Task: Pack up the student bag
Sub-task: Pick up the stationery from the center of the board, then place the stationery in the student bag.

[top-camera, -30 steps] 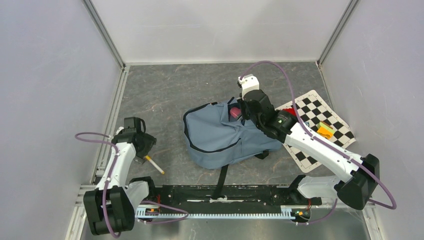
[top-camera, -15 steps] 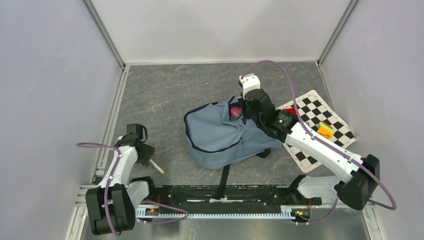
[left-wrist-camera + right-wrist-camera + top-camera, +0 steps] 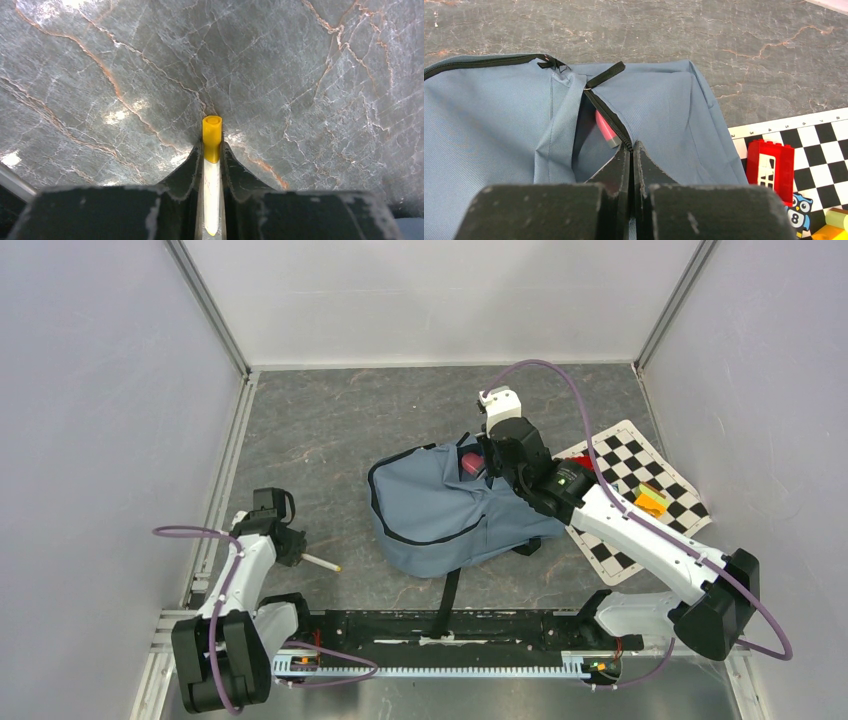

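Note:
The student bag [image 3: 440, 510] lies flat mid-table, grey-blue with black zippers; its top opening gapes at the far right corner. A pink object [image 3: 468, 464] shows inside that opening, also seen as a pink marker [image 3: 605, 129]. My right gripper [image 3: 631, 147] is shut on the bag's zipper edge [image 3: 611, 120] and holds the opening. At the near left, my left gripper [image 3: 212, 146] is shut on a white pen with a yellow cap [image 3: 212, 132]. The pen [image 3: 322, 563] sticks out to the right of the gripper, just above the table.
A checkered mat [image 3: 640, 495] lies right of the bag, partly under the right arm. On it sit an orange and green block [image 3: 652, 500], a red brick [image 3: 769, 165] and an owl card [image 3: 799, 210]. A black strap [image 3: 445, 590] trails toward the near rail.
The left gripper has drawn nearer and closed on the pen. The pen turned from slanting toward the near right to pointing right. The right arm and bag have not moved.

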Tool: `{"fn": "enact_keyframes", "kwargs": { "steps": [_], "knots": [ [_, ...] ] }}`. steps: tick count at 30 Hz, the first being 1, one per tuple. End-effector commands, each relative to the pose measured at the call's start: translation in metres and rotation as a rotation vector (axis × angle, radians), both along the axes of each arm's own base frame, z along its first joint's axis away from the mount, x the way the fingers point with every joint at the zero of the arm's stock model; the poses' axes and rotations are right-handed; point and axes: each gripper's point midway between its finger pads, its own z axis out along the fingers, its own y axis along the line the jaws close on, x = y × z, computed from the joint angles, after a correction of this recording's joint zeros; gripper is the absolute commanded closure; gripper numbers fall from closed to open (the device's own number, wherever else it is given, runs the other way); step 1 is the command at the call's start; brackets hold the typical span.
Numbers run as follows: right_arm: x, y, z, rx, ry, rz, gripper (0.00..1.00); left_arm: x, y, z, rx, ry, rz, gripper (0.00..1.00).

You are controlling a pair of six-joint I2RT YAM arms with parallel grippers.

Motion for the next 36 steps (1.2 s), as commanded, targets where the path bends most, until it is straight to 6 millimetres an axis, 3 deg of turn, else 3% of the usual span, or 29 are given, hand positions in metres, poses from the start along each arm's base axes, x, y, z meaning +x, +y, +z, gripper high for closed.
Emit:
{"fn": "enact_keyframes", "kwargs": {
  "steps": [1, 7, 11, 14, 17, 20, 26, 31, 36],
  "knots": [
    [0.018, -0.007, 0.067, 0.131, -0.197, -0.071, 1.0, 0.014, 0.004, 0.015, 0.017, -0.092, 0.011, 0.86],
    [0.019, -0.007, 0.068, 0.13, -0.199, -0.073, 1.0, 0.037, 0.01, 0.06, 0.073, -0.231, -0.054, 0.98],
    [0.019, -0.007, 0.068, 0.128, -0.201, -0.073, 1.0, 0.056, 0.012, 0.098, 0.121, -0.3, -0.153, 0.98],
    [0.02, -0.005, 0.071, 0.129, -0.205, -0.067, 1.0, 0.071, 0.008, 0.137, 0.132, -0.377, -0.214, 0.98],
    [0.021, -0.003, 0.072, 0.129, -0.205, -0.059, 1.0, 0.091, -0.007, 0.193, 0.119, -0.544, -0.236, 0.98],
    [0.022, 0.001, 0.072, 0.13, -0.201, -0.047, 1.0, 0.116, -0.04, 0.237, 0.029, -0.662, -0.291, 0.98],
    [0.025, 0.011, 0.082, 0.139, -0.21, -0.008, 1.0, 0.151, -0.15, 0.297, -0.145, -0.851, -0.424, 0.98],
    [0.025, 0.012, 0.09, 0.164, -0.222, -0.007, 1.0, 0.169, -0.219, 0.305, -0.237, -0.919, -0.45, 0.98],
    [0.024, 0.015, 0.095, 0.184, -0.229, 0.001, 1.0, 0.181, -0.272, 0.295, -0.326, -0.917, -0.462, 0.98]
  ]
}}
